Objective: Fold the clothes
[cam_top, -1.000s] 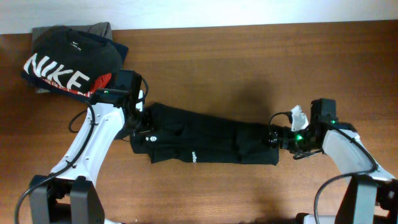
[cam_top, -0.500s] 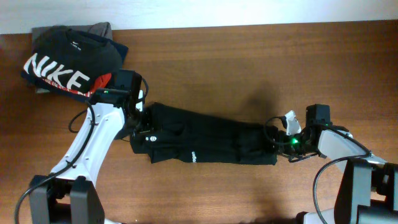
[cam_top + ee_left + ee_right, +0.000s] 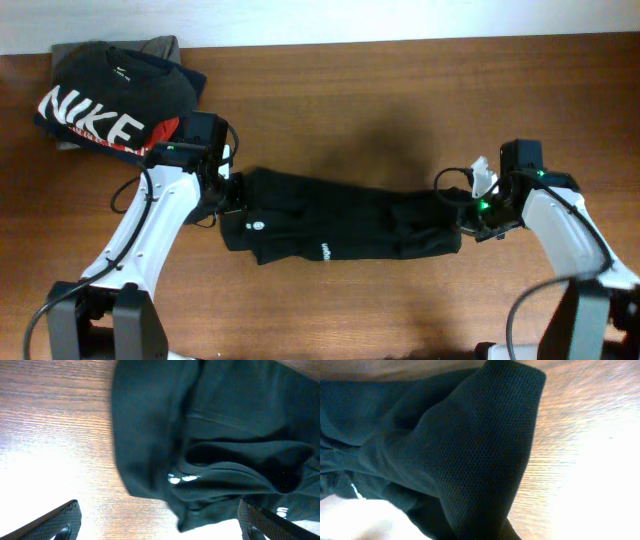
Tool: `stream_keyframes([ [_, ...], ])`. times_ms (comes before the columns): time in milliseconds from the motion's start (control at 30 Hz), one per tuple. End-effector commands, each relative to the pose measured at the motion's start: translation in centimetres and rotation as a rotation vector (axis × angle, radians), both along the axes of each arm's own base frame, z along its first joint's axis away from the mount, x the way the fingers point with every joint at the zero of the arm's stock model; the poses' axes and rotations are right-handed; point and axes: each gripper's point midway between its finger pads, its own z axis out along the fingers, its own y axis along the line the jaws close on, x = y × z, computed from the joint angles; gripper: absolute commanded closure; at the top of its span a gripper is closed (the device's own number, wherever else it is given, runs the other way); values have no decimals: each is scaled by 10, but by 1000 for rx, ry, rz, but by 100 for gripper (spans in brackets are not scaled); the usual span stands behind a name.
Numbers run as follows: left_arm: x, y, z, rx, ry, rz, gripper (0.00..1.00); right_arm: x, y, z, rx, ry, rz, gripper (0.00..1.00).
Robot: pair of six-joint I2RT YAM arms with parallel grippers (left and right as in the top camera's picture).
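The black top (image 3: 340, 225) lies stretched left to right across the middle of the counter (image 3: 350, 100). The right pincer (image 3: 462, 213) is clenched on its bunched right end. The left pincer (image 3: 231, 193) hangs spread wide over its collar end. Farther back, at the left corner, lies a NIKE T-shirt (image 3: 100, 105).

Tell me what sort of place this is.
Probably a robot lab bench for laundry folding: a wooden table, a left arm and a right arm working at it, a black top lying between them, folded garments piled in the far corner.
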Motion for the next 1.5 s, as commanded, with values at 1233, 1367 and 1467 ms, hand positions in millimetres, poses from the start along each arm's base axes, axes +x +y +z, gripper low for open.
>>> stream_keyframes([
  [1233, -1, -2, 0, -8, 4, 3, 1, 15, 180, -8, -149, -200, 134, 50],
  [1367, -1, -2, 0, -8, 4, 3, 1, 14, 195, -3, -70, -199, 156, 44],
  [1467, -1, -2, 0, -8, 5, 2, 1, 14, 195, 1, -65, -203, 166, 51],
])
